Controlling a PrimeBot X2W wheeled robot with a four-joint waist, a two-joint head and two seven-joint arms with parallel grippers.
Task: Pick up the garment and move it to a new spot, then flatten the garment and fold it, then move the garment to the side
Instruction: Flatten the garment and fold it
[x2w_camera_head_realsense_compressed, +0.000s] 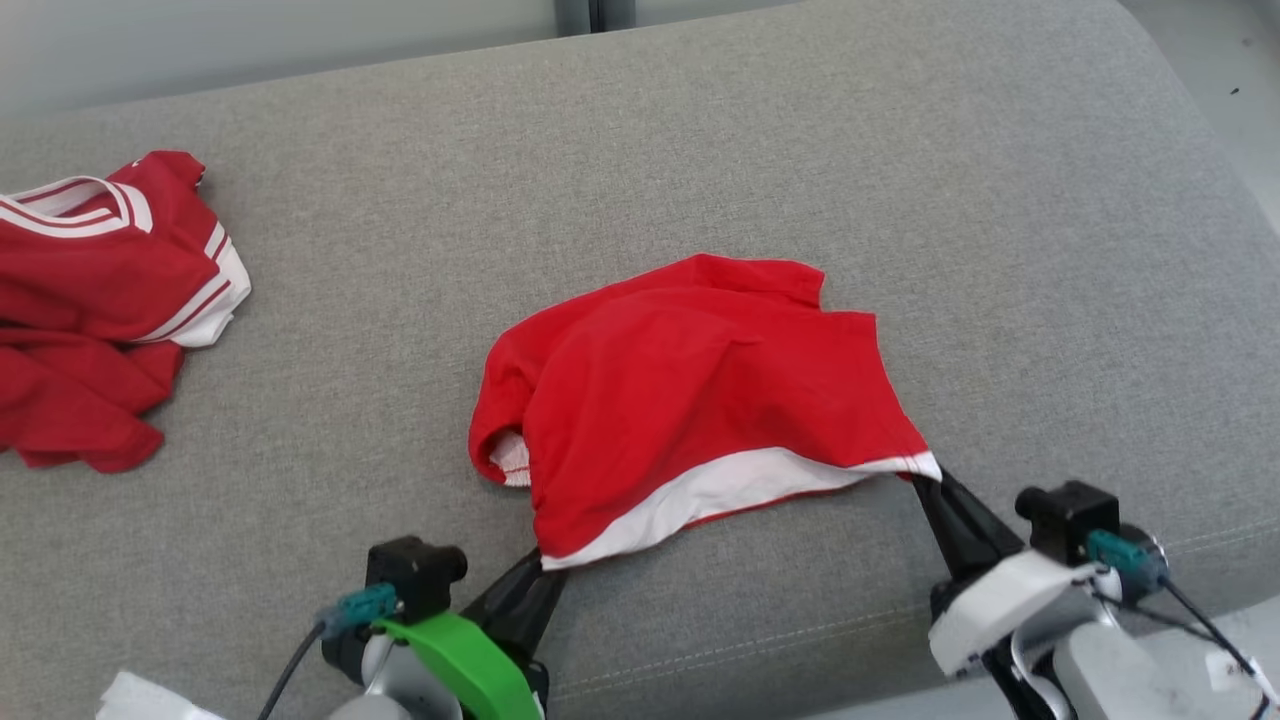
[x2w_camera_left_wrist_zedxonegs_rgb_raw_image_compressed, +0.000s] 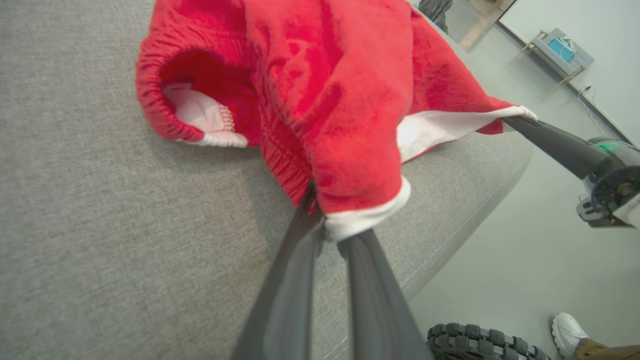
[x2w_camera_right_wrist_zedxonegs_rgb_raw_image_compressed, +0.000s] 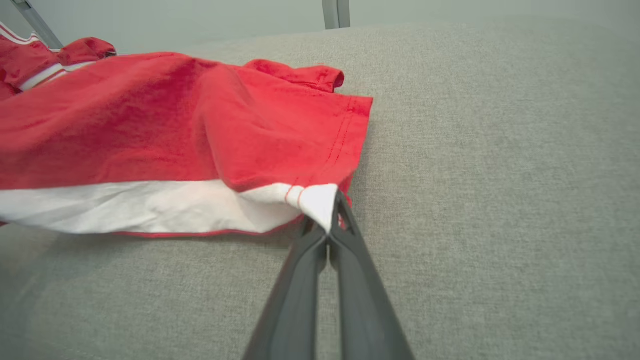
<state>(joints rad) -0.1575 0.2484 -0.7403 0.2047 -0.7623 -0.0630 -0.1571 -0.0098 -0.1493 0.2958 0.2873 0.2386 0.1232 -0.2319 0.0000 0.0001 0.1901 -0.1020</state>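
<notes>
Head view: a red garment (x2w_camera_head_realsense_compressed: 690, 390) lies rumpled near the middle of the grey cushion (x2w_camera_head_realsense_compressed: 800, 150), closer to its front edge than its back edge. A white hem band (x2w_camera_head_realsense_compressed: 720, 495) runs along the side facing the front edge. The left gripper (x2w_camera_head_realsense_compressed: 545, 562) meets the hem's left corner and the right gripper (x2w_camera_head_realsense_compressed: 925, 480) meets its right corner, both just inside the cushion's front edge. Each has its 2 fingers pressed together on the cloth. A second red garment (x2w_camera_head_realsense_compressed: 90, 300) with white stripes is heaped at the cushion's left edge, well apart from the first.

Left wrist view: the left gripper (x2w_camera_left_wrist_zedxonegs_rgb_raw_image_compressed: 327, 235) has its 2 dark fingers narrowed to a slim gap, pinching a white-edged corner of the garment (x2w_camera_left_wrist_zedxonegs_rgb_raw_image_compressed: 340, 100). The cloth rises slightly off the cushion (x2w_camera_left_wrist_zedxonegs_rgb_raw_image_compressed: 75, 225) from that corner. An elastic-edged opening (x2w_camera_left_wrist_zedxonegs_rgb_raw_image_compressed: 195, 110) with a pale lining gapes to one side. The right gripper (x2w_camera_left_wrist_zedxonegs_rgb_raw_image_compressed: 520, 122) holds the far hem corner over the cushion's front edge. Beyond that edge, on the floor (x2w_camera_left_wrist_zedxonegs_rgb_raw_image_compressed: 525, 260), are a knobbly tyre (x2w_camera_left_wrist_zedxonegs_rgb_raw_image_compressed: 480, 342) and a person's white shoe (x2w_camera_left_wrist_zedxonegs_rgb_raw_image_compressed: 567, 332).

Right wrist view: the right gripper (x2w_camera_right_wrist_zedxonegs_rgb_raw_image_compressed: 330, 230) has its fingers fully together, clamped on the white corner of the garment (x2w_camera_right_wrist_zedxonegs_rgb_raw_image_compressed: 175, 115). The hem stretches away from it, sagging onto the cushion (x2w_camera_right_wrist_zedxonegs_rgb_raw_image_compressed: 500, 150). The second red garment (x2w_camera_right_wrist_zedxonegs_rgb_raw_image_compressed: 40, 60) shows at the far corner.
</notes>
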